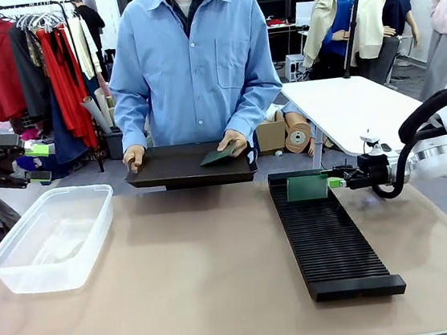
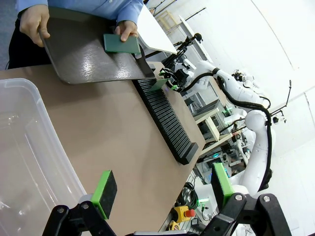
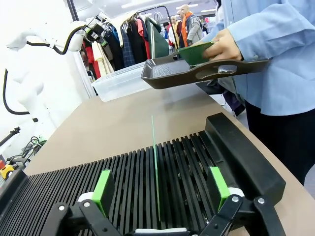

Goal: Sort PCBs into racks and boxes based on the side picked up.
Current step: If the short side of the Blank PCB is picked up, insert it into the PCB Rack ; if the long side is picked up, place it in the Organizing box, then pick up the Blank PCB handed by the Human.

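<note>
Right tool point(image 3: 161, 191), jaws wide, straddles one PCB point(image 3: 155, 162) that stands upright on edge in a slot at the far end of the rack point(image 3: 189, 152). The green pads point(image 3: 103, 189) flank its two faces and appear apart from both, so the board is judged released and seated. Its long axis runs across the rack, in line with the slots and with the tool's approach, so a straight withdrawal along that line should clear it without tipping it. Beyond, past the surface point(image 1: 204, 283), a second PCB point(image 1: 221, 156) is held tilted over the right end of a black tray point(image 1: 167, 170), in the person's hand point(image 1: 233, 141). It is nearer the right tool than the left tool point(image 1: 39, 163), which hovers, jaws wide, beside the clear box point(image 1: 49, 236).
</note>
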{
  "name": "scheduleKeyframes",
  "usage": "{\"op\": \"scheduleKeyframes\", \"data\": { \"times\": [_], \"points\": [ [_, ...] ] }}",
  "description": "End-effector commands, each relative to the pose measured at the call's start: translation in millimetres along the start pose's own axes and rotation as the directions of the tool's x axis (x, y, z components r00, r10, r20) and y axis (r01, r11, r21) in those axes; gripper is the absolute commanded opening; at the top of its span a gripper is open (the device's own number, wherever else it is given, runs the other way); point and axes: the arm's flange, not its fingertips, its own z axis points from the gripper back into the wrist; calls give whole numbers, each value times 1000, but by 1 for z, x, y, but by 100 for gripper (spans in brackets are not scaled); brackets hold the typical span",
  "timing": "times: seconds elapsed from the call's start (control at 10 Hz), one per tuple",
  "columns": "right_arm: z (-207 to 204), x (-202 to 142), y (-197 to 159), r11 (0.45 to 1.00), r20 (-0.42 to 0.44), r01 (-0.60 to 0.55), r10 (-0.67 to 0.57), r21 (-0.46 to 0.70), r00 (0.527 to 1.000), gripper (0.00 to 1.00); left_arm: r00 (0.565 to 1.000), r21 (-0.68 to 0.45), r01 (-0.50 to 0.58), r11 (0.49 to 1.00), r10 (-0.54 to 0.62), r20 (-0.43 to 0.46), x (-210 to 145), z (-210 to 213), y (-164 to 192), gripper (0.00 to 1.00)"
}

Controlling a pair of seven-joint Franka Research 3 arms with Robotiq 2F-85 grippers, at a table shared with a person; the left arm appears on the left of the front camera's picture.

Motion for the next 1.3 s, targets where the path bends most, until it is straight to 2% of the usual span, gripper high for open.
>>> {"op": "scheduleKeyframes", "data": {
  "times": [0.0,1.1,1.2],
  "points": [
    [0,3,0,1000,0,-4,4,0,1000,100,1000,-3,0,1000,0,0,0,0,-1,100],
    [0,0,0,1000,0,0,0,0,1000,100,1000,-3,0,1000,0,0,0,0,-1,100],
    [4,15,6,1000,14,-9,9,-16,1000,100,1000,-3,0,1000,0,0,0,0,-1,100]
  ]
}}
